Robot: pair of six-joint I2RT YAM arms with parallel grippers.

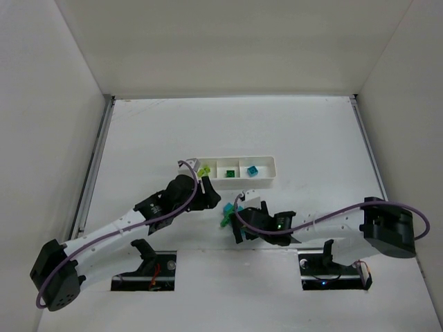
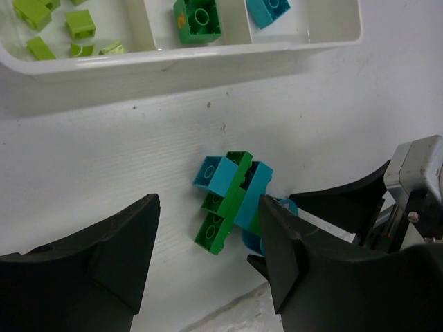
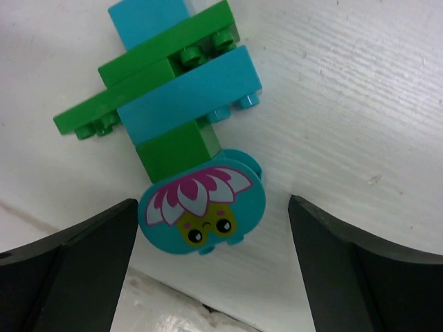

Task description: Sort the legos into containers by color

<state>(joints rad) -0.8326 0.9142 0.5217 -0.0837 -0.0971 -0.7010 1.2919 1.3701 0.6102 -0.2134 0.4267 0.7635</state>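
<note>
Green-cyan lego cluster (image 3: 180, 111) lies inside wide-spread right hand (image 3: 212, 207), untouched; left hand (image 2: 208, 207) half-spread above and to the left of it, gripping nothing.

No lettering, numeral or brand mark is legible in any view. One printed marking, seen in the right wrist view, is on the rounded cyan brick (image 3: 201, 211): pink-and-white flower petals above a yellow-green face with two black eyes.

The white table top (image 1: 228, 131) is matte and faintly grained in the close views. Plain white panels enclose it: back wall (image 1: 228, 41), left wall (image 1: 41, 104), right wall (image 1: 415, 83). A rail (image 1: 93, 166), possibly aluminium, runs along the left edge. Lighting is even and shadows are soft.
</note>
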